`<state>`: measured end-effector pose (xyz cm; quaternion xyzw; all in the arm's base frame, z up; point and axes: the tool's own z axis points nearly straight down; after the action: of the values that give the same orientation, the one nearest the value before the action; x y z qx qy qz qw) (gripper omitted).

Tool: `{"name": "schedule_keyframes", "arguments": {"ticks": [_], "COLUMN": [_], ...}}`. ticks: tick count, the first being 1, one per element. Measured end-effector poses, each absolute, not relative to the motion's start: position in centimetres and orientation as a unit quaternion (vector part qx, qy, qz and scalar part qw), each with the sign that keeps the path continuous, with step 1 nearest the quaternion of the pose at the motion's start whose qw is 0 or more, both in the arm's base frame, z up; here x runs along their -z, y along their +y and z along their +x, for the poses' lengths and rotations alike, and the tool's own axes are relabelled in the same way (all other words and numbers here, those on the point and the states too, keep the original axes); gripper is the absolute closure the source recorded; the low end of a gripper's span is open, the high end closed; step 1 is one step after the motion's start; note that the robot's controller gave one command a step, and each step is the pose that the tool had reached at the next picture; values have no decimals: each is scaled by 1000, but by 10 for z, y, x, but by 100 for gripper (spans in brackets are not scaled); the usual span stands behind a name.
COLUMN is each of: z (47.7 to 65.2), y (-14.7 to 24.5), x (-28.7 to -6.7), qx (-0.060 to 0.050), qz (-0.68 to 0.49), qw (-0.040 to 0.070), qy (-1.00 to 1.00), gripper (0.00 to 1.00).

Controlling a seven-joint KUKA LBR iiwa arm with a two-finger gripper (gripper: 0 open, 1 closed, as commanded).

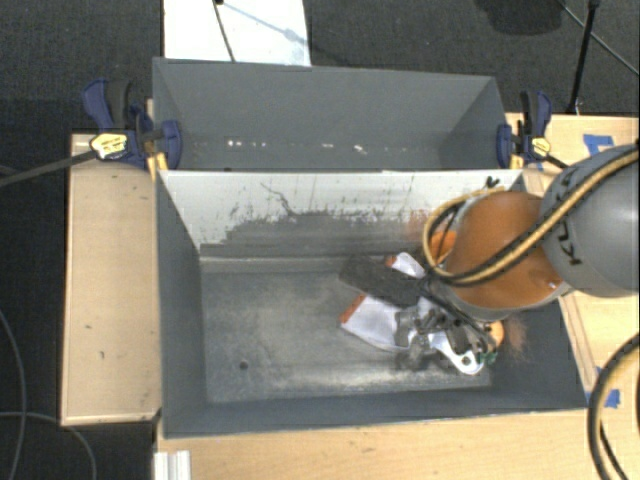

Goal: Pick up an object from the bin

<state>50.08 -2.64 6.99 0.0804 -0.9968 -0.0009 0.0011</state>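
The arm (600,223) is reaching in from the right, and its orange cover (495,253) is hanging low over the right half of the bin (250,368). The hand (428,344) is sitting right down at the floor, in among a small cluster of things near the front right. It is pressing in just beside a flat white packet with an orange edge (366,320), which is lying to its left. A long black piece (378,279) is lying across the top of that packet, and a white scrap (406,264) is peeking out behind it. A small white-and-green bit (472,360) is lying on the hand's right.

Whether the hand is spread or pressed together, I cannot tell; the metal is blending into the clutter. Nothing is showing clearly in its grip either.

By my reading, the reach is done and the hand is working at grasp height, with the white packet the likeliest target. The whole lift is left to do: closing on one thing, raising it clear of the cluster and carrying it out over the bin's wall. The left half of the floor is lying bare.
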Motion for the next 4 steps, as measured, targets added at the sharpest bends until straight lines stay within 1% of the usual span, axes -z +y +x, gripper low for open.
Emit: {"name": "schedule_keyframes", "arguments": {"ticks": [1, 2, 3, 4], "z": [500, 499, 500, 501], "y": [-26, -26, -26, -26], "x": [-73, -82, -96, -104], "qx": [1, 1, 0, 0], "qz": [80, 80, 79, 79], "qw": [1, 2, 0, -2], "qy": [-997, -997, -997, -997], "gripper": [100, 100, 100, 100]}}
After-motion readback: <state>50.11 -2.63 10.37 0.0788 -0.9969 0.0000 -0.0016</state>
